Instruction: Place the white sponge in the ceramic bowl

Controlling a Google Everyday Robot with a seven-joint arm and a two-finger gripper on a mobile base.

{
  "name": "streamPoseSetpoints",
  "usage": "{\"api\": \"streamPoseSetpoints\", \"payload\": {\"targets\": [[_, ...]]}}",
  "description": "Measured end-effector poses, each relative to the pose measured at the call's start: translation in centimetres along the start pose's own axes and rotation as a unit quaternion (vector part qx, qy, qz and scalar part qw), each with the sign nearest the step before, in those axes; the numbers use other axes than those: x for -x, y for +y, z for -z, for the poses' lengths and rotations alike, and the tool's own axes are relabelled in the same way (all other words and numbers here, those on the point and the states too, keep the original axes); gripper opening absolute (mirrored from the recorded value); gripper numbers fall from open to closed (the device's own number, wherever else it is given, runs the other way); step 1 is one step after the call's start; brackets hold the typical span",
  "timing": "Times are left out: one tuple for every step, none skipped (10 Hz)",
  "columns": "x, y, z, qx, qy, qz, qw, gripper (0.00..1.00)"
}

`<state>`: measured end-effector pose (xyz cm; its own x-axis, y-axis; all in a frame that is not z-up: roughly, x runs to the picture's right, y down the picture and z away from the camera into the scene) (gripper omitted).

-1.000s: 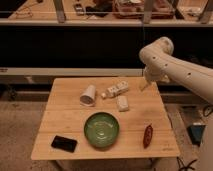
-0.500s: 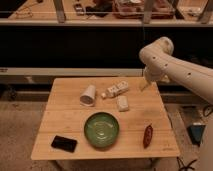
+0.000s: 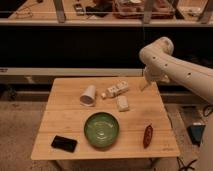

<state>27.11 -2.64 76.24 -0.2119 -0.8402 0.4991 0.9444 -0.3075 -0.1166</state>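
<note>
Above the table's [image 3: 65, 102] far edge, the claw [image 3: 145, 86] hangs wide and empty; bottle [image 3: 116, 90] label unreadable.

From where I stand I count one wooden worktop [image 3: 65, 112] with six loose things on it, one of each kind. There is one white sponge [image 3: 122, 103], one green ceramic bowl [image 3: 101, 130], one white cup [image 3: 88, 95] lying on its side, one white labelled bottle [image 3: 116, 90] also lying down, one flat black slab [image 3: 64, 143] that looks like a phone, and one small dark red item [image 3: 148, 135] I cannot identify. One white robot arm [image 3: 175, 70] reaches in from the right with one gripper [image 3: 145, 85], which hangs over the worktop's far right corner with its two fingers spread and empty.
</note>
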Motion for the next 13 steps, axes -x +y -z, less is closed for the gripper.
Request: {"api": "streamPoseSetpoints", "payload": {"targets": [[0.0, 0.0, 0.0, -0.001, 0.0, 0.0, 1.0, 0.8], [-0.1, -0.2, 0.0, -0.005, 0.0, 0.001, 1.0, 0.8], [-0.5, -0.6, -0.2, -0.018, 0.002, 0.001, 0.9998, 0.8], [-1.5, -1.7, -0.3, -0.038, 0.011, 0.004, 0.9992, 0.8], [-3.0, -3.9, -0.5, -0.075, 0.022, 0.007, 0.9969, 0.8], [-4.8, -5.9, -1.2, -0.102, 0.034, 0.014, 0.9941, 0.8], [-5.4, -6.5, -2.3, -0.106, 0.034, 0.015, 0.9937, 0.8], [-5.9, -7.1, -4.0, -0.105, 0.033, 0.018, 0.9938, 0.8], [-6.2, -7.9, -5.5, -0.102, 0.031, 0.02, 0.9941, 0.8], [-6.7, -9.2, -7.0, -0.1, 0.028, 0.022, 0.9944, 0.8], [-6.9, -10.3, -8.1, -0.1, 0.022, 0.022, 0.9944, 0.8], [-6.9, -11.5, -9.5, -0.106, 0.011, 0.015, 0.9942, 0.8], [-6.6, -12.2, -10.1, -0.112, 0.003, 0.007, 0.9937, 0.8]]}}
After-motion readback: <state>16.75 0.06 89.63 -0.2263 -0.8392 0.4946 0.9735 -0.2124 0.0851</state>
